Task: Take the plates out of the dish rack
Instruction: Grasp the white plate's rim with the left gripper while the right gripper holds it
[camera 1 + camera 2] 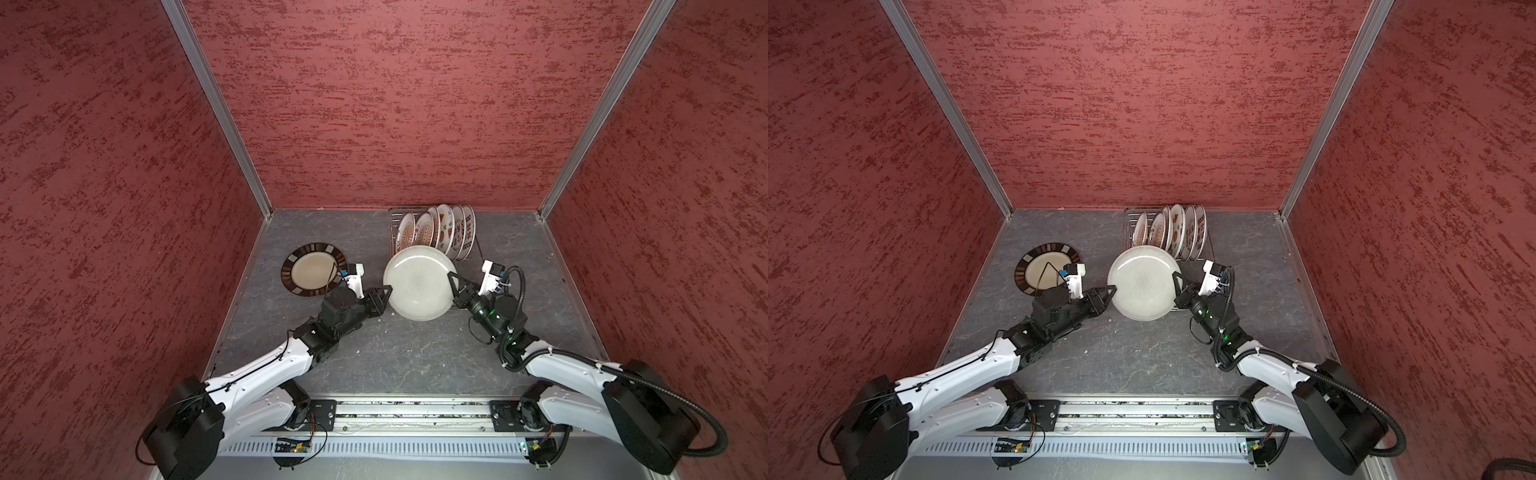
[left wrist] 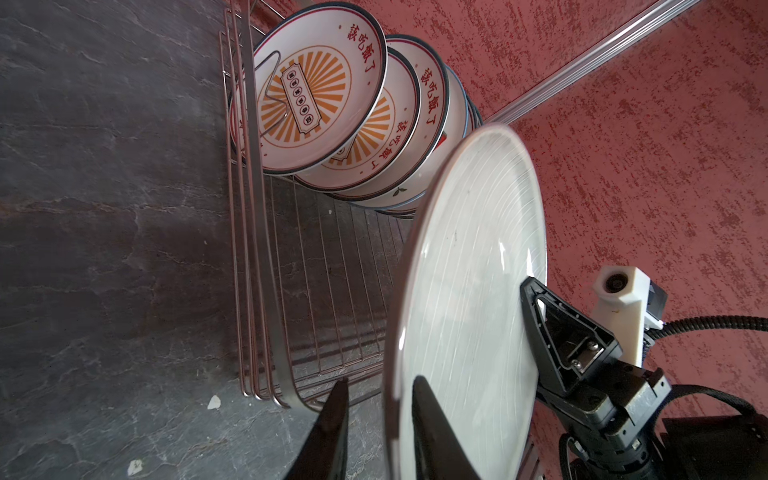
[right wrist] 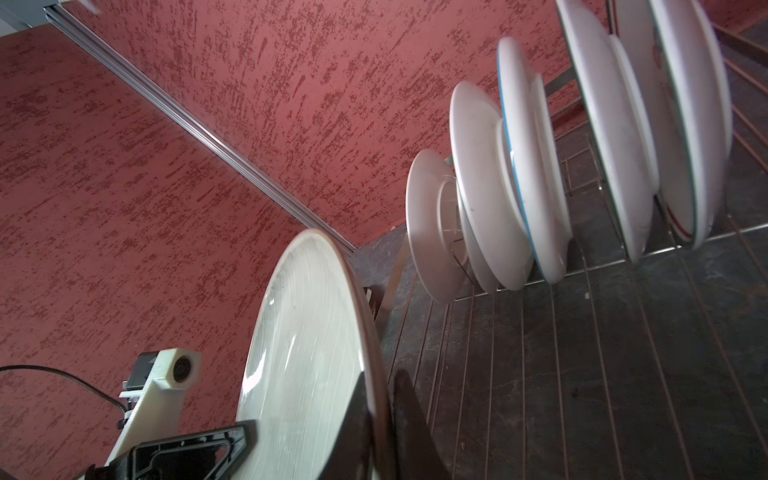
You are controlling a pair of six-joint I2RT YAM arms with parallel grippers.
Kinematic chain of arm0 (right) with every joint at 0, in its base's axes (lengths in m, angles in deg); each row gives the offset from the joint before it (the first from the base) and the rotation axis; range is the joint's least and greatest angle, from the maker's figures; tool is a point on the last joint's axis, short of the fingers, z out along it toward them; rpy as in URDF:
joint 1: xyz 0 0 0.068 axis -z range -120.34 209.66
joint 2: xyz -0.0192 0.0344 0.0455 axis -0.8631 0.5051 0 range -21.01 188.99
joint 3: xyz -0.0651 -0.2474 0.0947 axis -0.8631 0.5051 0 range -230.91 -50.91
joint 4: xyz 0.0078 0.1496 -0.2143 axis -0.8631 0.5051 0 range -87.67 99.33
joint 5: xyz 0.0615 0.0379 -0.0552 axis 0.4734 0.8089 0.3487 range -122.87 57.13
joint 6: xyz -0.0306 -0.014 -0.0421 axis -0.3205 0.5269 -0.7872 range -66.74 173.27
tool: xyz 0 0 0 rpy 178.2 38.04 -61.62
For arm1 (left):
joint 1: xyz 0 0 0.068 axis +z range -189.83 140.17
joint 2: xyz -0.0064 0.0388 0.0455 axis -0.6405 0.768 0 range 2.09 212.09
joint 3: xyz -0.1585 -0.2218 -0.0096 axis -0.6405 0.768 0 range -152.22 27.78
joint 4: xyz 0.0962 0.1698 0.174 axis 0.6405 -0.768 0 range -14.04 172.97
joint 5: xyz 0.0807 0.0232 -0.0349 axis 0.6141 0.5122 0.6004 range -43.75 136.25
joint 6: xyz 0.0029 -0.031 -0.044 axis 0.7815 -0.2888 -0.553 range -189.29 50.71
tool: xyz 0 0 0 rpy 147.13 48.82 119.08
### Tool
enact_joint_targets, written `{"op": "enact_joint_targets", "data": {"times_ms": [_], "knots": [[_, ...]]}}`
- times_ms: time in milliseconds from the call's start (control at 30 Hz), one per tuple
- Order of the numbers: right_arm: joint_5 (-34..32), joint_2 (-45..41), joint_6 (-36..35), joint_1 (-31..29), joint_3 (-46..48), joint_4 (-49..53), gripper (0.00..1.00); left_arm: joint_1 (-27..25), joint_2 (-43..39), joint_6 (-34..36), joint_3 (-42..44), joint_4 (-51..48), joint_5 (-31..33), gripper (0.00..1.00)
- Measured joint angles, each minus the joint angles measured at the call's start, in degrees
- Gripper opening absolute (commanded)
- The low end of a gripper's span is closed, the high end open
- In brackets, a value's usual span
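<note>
Plain white ribbed ceramic plate [image 1: 417, 284] hangs tilted over the silver wire dish rack [image 2: 259, 257]. The right gripper [image 1: 453, 279] pinches its rim, while the left gripper [image 1: 386, 295] straddles the opposite rim, jaws slack. Looks heavy, slick, brittle: rim-holds only.

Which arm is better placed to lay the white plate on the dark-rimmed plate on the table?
Left. The left end effector straddles the white plate at its left rim, and the dark-rimmed plate lies beside that arm. The right end effector grips the opposite rim and would probably have to reach across.
</note>
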Motion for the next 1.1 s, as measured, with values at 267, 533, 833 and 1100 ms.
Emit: {"op": "enact_joint_targets", "data": {"times_ms": [267,533,833,1100], "knots": [[-0.15,0.44,0.00,-0.35,-0.09,0.00,0.00,0.07,0.85,-1.86,0.00,1.81,-0.31,0.09],[-0.07,2.69,-0.61,-0.94,-1.79,-0.61,0.00,1.55,2.32,-3.06,0.00,3.13,-2.62,0.16],[-0.66,3.19,-0.17,-0.94,-1.79,-1.27,0.00,2.54,2.89,-4.33,0.04,5.14,-4.15,0.03],[0.11,4.70,0.00,-0.94,-1.97,-2.51,0.06,3.98,2.89,-5.01,2.99,10.36,-6.62,0.00]]}}
